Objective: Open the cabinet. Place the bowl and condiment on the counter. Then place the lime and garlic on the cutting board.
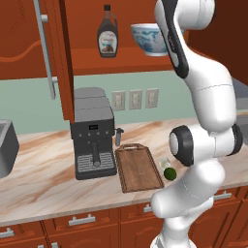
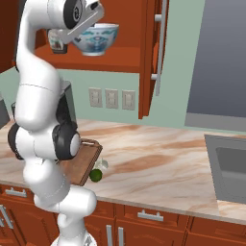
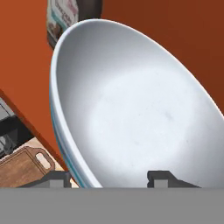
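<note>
Cabinet (image 1: 58, 58): door open; bowl (image 1: 147, 38) and condiment (image 1: 107, 34) stood on its shelf. 
Arm: raised to the shelf, hiding the bowl's right side. 
Gripper (image 3: 108, 177): half open, fingertips straddling the bowl's near rim; grip could not be confirmed. 
Cutting board (image 1: 139, 167): bare. 
Lime (image 1: 170, 173), garlic (image 1: 164, 162): on the counter (image 1: 43, 179) beside it, garlic partly hidden.

bowl (image 1: 147, 38): 1 | condiment (image 1: 107, 33): 1 | lime (image 1: 170, 173): 1 | garlic (image 1: 164, 162): 1 | cutting board (image 1: 139, 167): 1 | wall outlets (image 1: 135, 99): 3
</note>
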### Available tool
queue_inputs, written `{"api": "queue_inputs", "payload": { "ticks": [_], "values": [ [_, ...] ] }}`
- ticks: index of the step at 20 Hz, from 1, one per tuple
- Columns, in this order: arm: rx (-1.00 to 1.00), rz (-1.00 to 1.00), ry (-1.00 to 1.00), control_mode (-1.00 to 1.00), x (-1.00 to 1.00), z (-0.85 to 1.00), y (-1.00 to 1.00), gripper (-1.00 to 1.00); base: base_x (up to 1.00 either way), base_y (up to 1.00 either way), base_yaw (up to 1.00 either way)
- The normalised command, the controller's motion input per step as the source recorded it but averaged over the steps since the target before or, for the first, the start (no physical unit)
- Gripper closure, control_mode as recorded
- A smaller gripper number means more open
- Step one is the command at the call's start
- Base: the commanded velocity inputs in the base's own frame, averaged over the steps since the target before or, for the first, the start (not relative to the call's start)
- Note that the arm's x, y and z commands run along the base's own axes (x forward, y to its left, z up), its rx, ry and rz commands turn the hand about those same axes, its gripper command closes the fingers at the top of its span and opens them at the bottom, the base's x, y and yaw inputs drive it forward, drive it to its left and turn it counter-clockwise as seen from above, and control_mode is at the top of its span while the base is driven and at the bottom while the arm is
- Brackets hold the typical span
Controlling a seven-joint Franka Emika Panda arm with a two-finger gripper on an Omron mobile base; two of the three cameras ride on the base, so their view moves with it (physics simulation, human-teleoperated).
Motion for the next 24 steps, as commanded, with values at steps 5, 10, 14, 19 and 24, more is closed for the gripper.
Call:
{"api": "queue_inputs", "payload": {
  "ticks": [5, 10, 14, 19, 24],
  "values": [
    [0.00, 0.00, -0.13, -1.00, -0.97, 0.00, -0.16, 1.00, 0.00, 0.00, 0.00],
    [0.00, 0.00, -0.15, -1.00, -1.00, 0.00, -0.18, 1.00, 0.00, 0.00, 0.00],
    [0.00, 0.00, -0.14, -1.00, -0.97, -0.07, -0.18, 1.00, 0.00, 0.00, 0.00],
    [-0.01, 0.00, -0.08, -1.00, -0.84, -0.16, -0.14, 1.00, 0.00, 0.00, 0.00],
    [-0.04, 0.00, -0.01, -1.00, -0.71, -0.19, -0.06, 1.00, 0.00, 0.00, 0.00]
  ]
}}
